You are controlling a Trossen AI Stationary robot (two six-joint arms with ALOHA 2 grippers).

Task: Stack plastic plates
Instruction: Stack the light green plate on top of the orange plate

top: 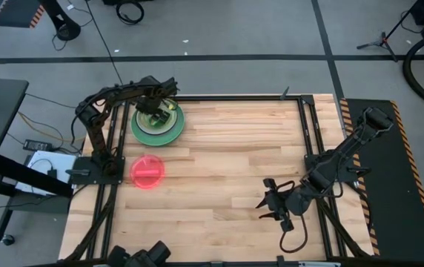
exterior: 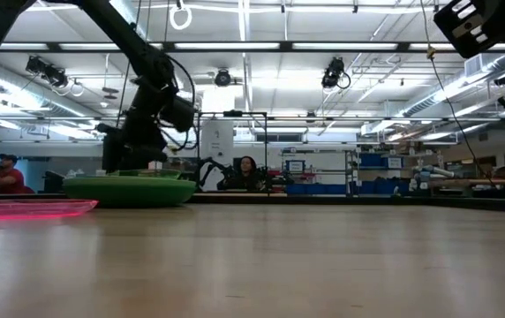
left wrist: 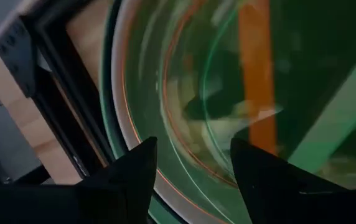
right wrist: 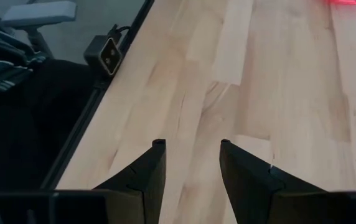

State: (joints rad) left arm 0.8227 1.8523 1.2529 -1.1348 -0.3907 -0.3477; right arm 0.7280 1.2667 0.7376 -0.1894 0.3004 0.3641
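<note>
A stack of plates (top: 156,124) sits at the table's far left, a large green plate at the bottom and smaller ones in it. In the left wrist view I see a green rim (left wrist: 108,118), an orange rim (left wrist: 165,93) and a translucent lime plate (left wrist: 228,93) on top. My left gripper (top: 161,107) (left wrist: 193,155) is open, close over the stack's far part, also in the low view (exterior: 142,150). A translucent red plate (top: 147,171) (exterior: 27,208) lies flat nearer the left edge. My right gripper (top: 273,202) (right wrist: 190,146) waits open over bare wood, near right. My left gripper points down at the stack from above with its fingers (left wrist: 142,165) spread over the lime plate's rim area. Whether the fingertips touch the plate cannot be told.
A black frame rail (top: 219,98) runs along the table's far edge right behind the stack. Bare wood (top: 227,156) stretches from the middle toward the right. Arm bases stand at the left (top: 93,169) and right (top: 323,159) edges. People sit in the room beyond (exterior: 245,172).
</note>
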